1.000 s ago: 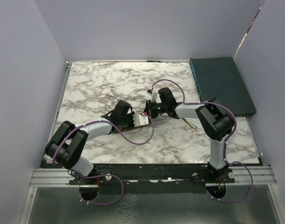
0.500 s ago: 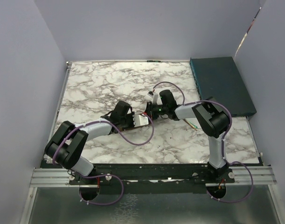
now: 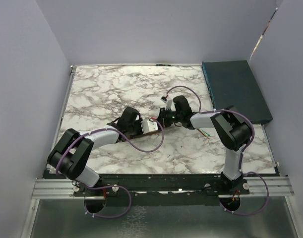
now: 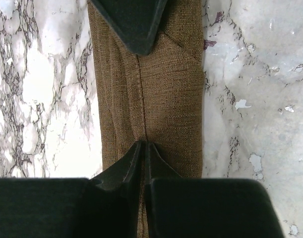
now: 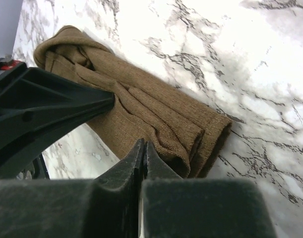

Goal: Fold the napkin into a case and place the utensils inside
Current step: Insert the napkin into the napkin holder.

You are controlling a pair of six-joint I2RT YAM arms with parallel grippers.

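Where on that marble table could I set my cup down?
Free: the table between back wall and arms, and its near strip before the bases. Crowded: the middle, where left gripper and right gripper meet over the napkin; teal box fills the far right.

We see a marble table (image 3: pixel 106 89) with dark veins. A teal flat box (image 3: pixel 235 89) lies at its far right corner.

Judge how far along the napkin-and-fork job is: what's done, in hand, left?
Done: the napkin lies folded into a narrow strip on the table. In hand: the left fingers are shut, pinching its centre ridge; the right fingers are shut at one end. Left: the fork lies on the table outside the cloth, not yet tucked in.
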